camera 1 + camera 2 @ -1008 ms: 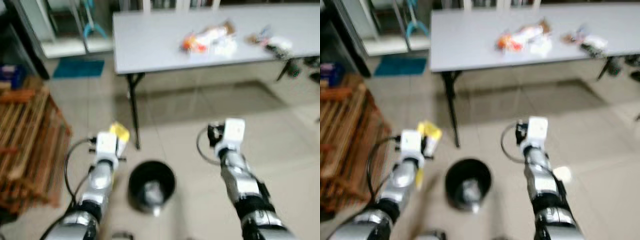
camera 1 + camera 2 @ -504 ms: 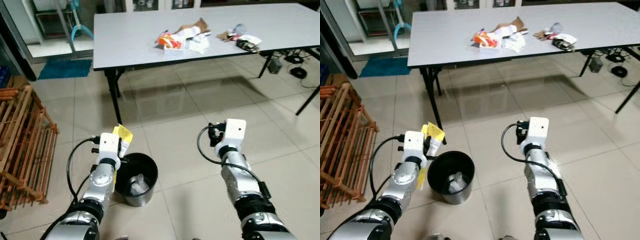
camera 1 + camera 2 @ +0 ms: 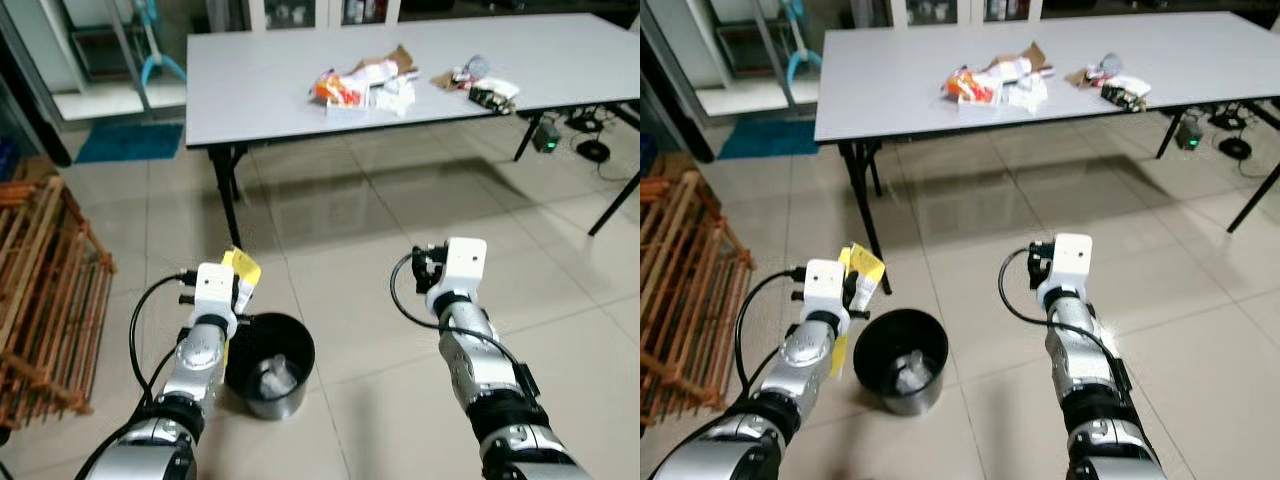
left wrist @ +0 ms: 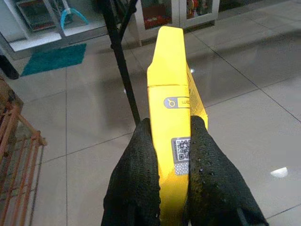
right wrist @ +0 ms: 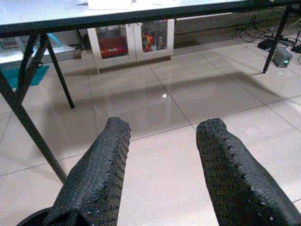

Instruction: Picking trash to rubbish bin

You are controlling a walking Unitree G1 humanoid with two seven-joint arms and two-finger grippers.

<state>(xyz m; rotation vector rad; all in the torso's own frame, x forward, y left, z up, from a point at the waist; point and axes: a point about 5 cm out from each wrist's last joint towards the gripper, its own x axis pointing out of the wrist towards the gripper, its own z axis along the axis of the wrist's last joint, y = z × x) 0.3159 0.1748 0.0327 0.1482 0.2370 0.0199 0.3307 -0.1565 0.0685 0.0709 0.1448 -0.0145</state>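
My left gripper is shut on a flat yellow packet with a printed label; in the left eye view that yellow packet sticks up just left of and above the rim of the black rubbish bin on the floor. Crumpled white trash lies inside the bin. My right gripper is open with nothing between its fingers, held over the tiles right of the bin. More trash, an orange-and-white pile and a smaller heap, lies on the grey table ahead.
A wooden rack stands at my left. The table's black legs rise just beyond the bin. A teal mat and a glass door are at the far left; cables and a power adapter lie under the table's right end.
The blurred view has steadied as the camera moved, and the bin now sits lower left. My left gripper still holds the yellow packet beside the bin; the right stays open.
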